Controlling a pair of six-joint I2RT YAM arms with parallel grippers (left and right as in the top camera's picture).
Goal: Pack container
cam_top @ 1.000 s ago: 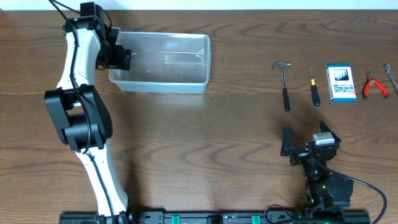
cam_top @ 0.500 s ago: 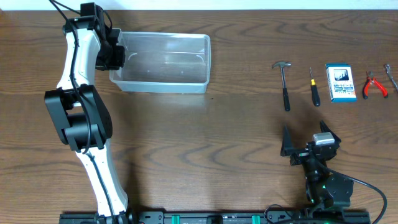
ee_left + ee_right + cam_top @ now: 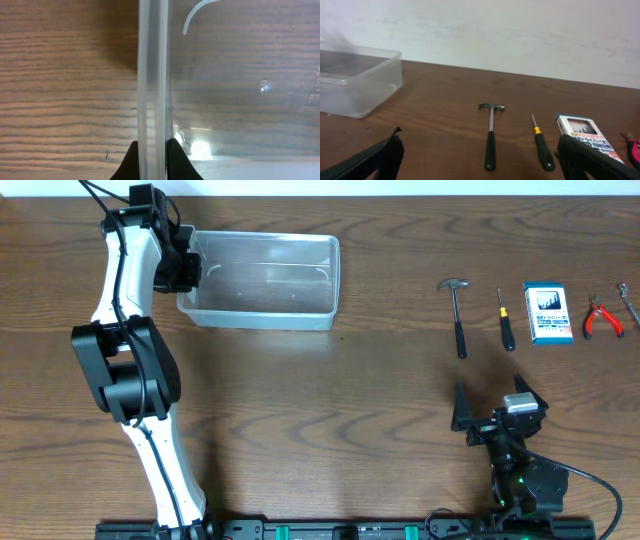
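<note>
Gripping container (image 3: pixel 265 237) end wall: left gripper (image 3: pixel 151 150) pinched on it, right gripper (image 3: pixel 492 402) wide open, empty. Next we probably let go of it and pull back.

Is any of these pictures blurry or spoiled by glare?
Left wrist view: a bright glare spot on the container floor, its rim close-up and hazy. Right wrist view: the hammer is sharp, the wall behind pale and featureless. Overhead view: even light, crisp wood grain on the table.
</note>
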